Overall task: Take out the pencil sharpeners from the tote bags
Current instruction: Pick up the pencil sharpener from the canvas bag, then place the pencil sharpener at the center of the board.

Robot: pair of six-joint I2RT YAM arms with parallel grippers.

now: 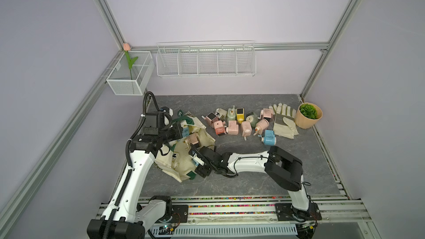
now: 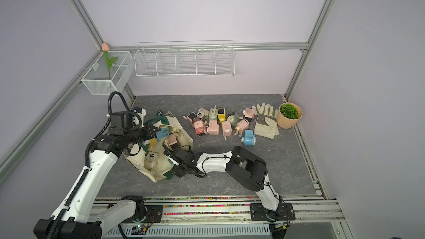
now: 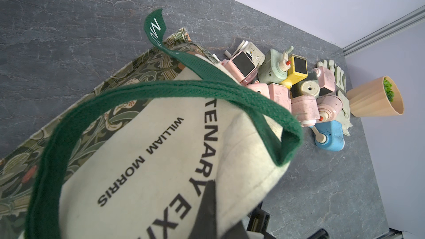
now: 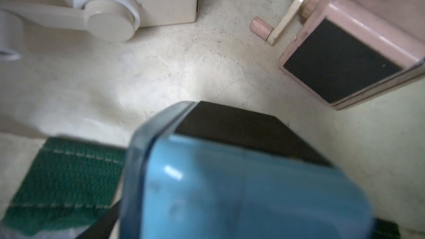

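The tote bag [image 1: 181, 168] is laid on the left part of the grey table [image 1: 299, 171], its cream cloth crumpled and its mouth turned toward the right. Inside it are seen a pink sharpener [image 1: 193, 139] with a dark window, a cream sharpener [image 2: 151, 157], and others in blue and yellow.

At the near edge of the mouth a blue sharpener [image 4: 230, 191] is pinched between the widely set fingers of the right gripper [image 1: 197, 161]. In the right wrist view it fills the foreground above the bag's cloth, and a dark finger [image 4: 101, 223] is seen against its side.

The left gripper [image 1: 178, 132] is pressed shut on the bag's upper rim at the far left side, and the cloth is raised there. In the left wrist view a green handle [image 3: 184, 90] is looped across the printed side.

To the right of the bag, in the far middle of the table, a cluster of sharpeners [image 1: 239, 123] in pink, pale green, yellow and cream lies outside it. A loose blue sharpener [image 1: 269, 137] lies at the cluster's near right edge. Just to the right of the cluster lie pale work gloves [image 1: 284, 120]. Beside them, in the far right corner, stands a tan plant pot [image 1: 308, 121].

On the back wall a white wire rack [image 1: 205, 62] is hung. In the far left corner is a mesh basket [image 1: 128, 81] with a tulip [image 1: 127, 47] in it.
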